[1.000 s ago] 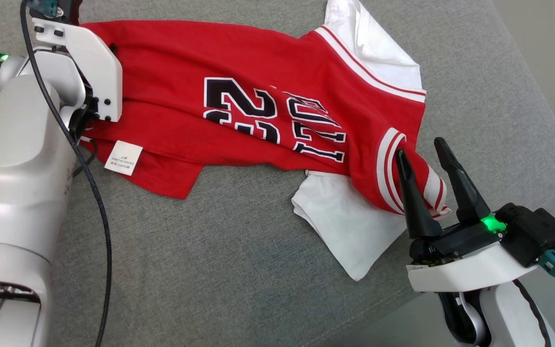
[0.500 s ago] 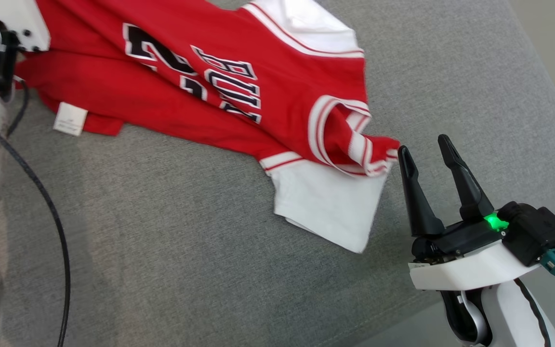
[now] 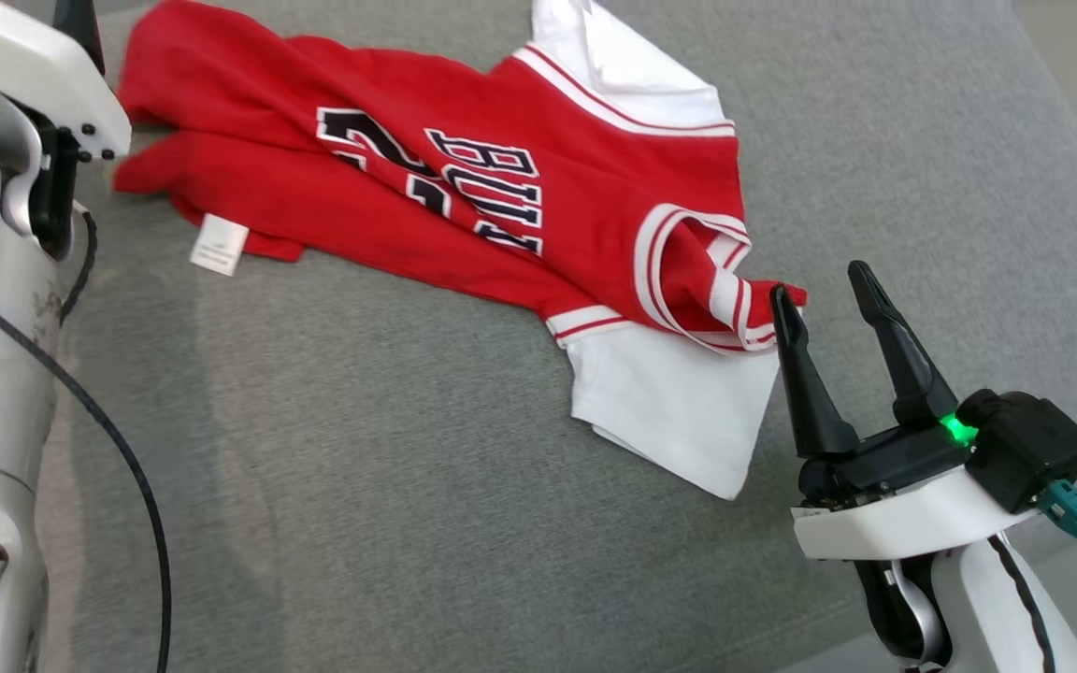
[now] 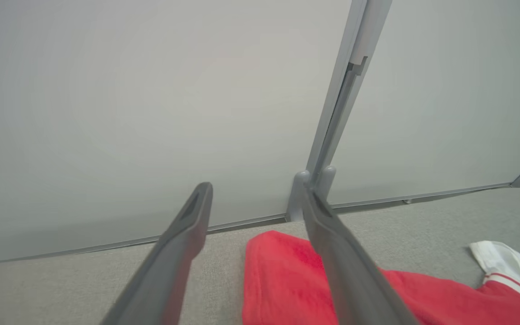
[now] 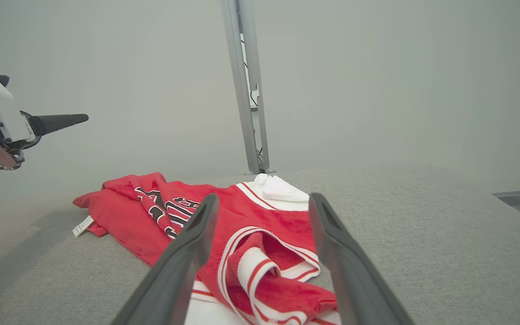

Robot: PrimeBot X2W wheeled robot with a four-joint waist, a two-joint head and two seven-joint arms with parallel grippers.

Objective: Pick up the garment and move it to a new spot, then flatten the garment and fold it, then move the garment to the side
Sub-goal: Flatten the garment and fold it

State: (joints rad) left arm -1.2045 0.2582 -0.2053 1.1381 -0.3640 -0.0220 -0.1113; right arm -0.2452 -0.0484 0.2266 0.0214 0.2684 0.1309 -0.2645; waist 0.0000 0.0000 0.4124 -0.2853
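Both claws gape empty, the right claw (image 3: 816, 280) at lower right just beside the bunched neckline of the red jersey (image 3: 464, 215) crumpled across the grey cushion (image 3: 408, 486), so a pinch there could snag several layers and twist it, while the right wrist view shows the left claw (image 5: 77, 118) raised above the hem.

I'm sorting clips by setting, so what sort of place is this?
Likely a robot test booth or lab corner rather than a home: the red jersey lies on a grey upholstered cushion, backed by plain pale partition panels joined by a grey metal post.
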